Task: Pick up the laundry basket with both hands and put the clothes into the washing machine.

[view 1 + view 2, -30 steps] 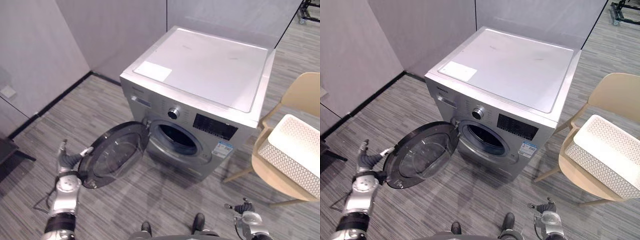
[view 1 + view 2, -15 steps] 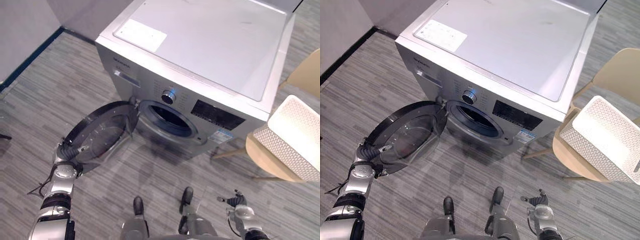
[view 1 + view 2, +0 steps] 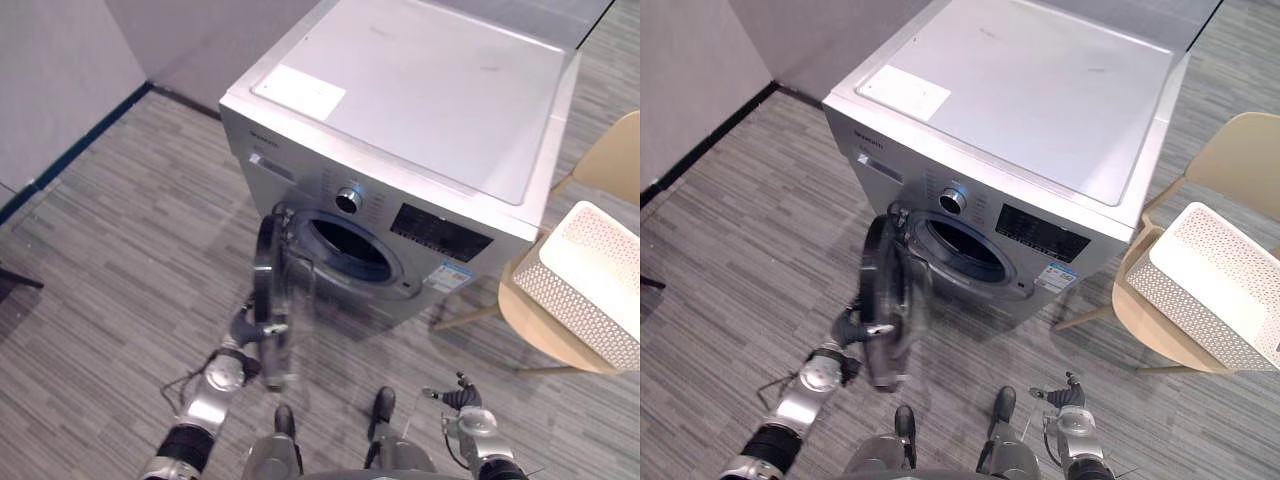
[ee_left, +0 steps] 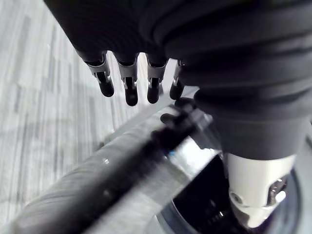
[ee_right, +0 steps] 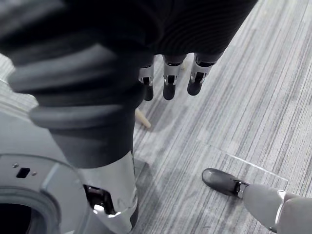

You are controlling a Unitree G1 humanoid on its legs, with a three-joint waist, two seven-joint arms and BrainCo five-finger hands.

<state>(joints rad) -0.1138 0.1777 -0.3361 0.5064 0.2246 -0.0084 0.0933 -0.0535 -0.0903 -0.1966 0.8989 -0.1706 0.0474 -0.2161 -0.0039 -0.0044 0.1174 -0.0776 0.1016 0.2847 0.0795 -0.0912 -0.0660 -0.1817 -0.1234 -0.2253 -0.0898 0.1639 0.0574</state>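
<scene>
- The left robot hand (image 3: 243,340) is low in front of the washing machine (image 3: 400,150), at the outer edge of its round door (image 3: 268,290). In the left wrist view its fingers (image 4: 127,85) reach out straight and relaxed past the door's rim, thumb below. I judge the palm lies against the door to steer its swing, though the door is blurred there and contact is hard to confirm.
- The door stands edge-on to the head camera, roughly at a right angle to the machine's front, so the drum opening (image 3: 348,250) is clear to see and dark inside. I cannot tell whether any clothes lie in it.
- The right robot hand (image 3: 462,400) hangs low on the robot's right over the grey floor (image 3: 120,230), fingers (image 5: 168,80) loosely extended and holding nothing, apart from door and basket.
- The white perforated laundry basket (image 3: 590,285) sits on a pale wooden chair (image 3: 560,320) to the right of the machine, well apart from both hands. Its contents are not visible from here.
- This fits a door being opened for loading or closed after it.
</scene>
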